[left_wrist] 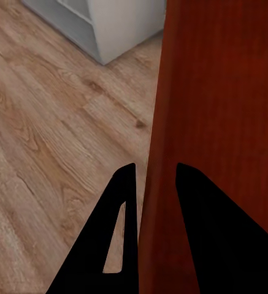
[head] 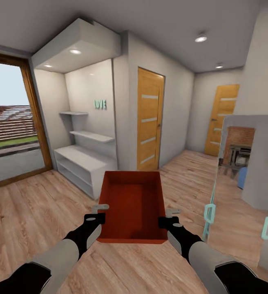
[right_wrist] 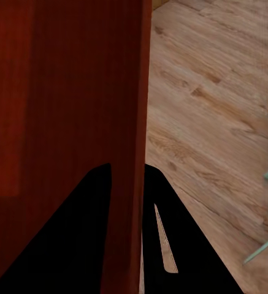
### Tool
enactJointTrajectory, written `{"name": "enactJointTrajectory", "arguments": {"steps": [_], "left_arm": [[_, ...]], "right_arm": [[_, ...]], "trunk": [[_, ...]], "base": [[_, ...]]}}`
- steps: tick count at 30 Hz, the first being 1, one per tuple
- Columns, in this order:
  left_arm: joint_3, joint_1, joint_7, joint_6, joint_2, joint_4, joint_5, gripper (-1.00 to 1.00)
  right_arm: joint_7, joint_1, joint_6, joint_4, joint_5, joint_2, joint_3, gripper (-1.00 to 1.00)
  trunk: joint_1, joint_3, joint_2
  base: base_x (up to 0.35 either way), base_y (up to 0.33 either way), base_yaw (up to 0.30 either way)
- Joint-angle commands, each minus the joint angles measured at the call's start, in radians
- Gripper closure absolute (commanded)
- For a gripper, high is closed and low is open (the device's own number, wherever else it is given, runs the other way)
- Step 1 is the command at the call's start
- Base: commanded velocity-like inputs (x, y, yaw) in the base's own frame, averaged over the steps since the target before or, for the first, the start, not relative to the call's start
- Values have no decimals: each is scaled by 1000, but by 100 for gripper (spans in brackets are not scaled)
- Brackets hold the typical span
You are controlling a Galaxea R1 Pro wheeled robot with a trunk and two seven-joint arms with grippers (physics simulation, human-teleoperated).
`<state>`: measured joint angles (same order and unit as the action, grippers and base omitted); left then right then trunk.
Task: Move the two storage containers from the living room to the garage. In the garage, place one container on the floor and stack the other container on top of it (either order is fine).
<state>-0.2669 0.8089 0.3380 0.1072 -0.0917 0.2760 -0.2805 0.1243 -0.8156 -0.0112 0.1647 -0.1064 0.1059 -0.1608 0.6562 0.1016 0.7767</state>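
Above the light wood plank floor (head: pixel 36 212) in the head view, one orange-red storage container (head: pixel 132 206) hangs level between both arms, open top up. The left claw (head: pixel 96 213) pinches its left wall, the right claw (head: pixel 169 217) its right wall. White shelving (head: pixel 83 161) stands just ahead-left, an orange door (head: pixel 149 119) beyond, open hallway to the right.

In the left wrist view, the fingers (left_wrist: pixel 124 202) straddle the thin rim, floor beside.

In the right wrist view, the fingers (right_wrist: pixel 97 202) clamp the opposite rim likewise.
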Motion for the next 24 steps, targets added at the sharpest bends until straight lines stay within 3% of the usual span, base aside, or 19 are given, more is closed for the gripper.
{"name": "enactJointTrajectory", "arguments": {"steps": [1,24], "left_arm": [[14,1,11,-1,1,17,12,100],[15,1,9,6,1,17,11,100]], "right_arm": [[6,0,-1,-4,-19,0,-2,100],[6,0,-1,-4,-19,0,-2,100]], "trunk": [[1,2,1],[1,2,1]], "base": [[322,118,-241],[320,147,-241]]}}
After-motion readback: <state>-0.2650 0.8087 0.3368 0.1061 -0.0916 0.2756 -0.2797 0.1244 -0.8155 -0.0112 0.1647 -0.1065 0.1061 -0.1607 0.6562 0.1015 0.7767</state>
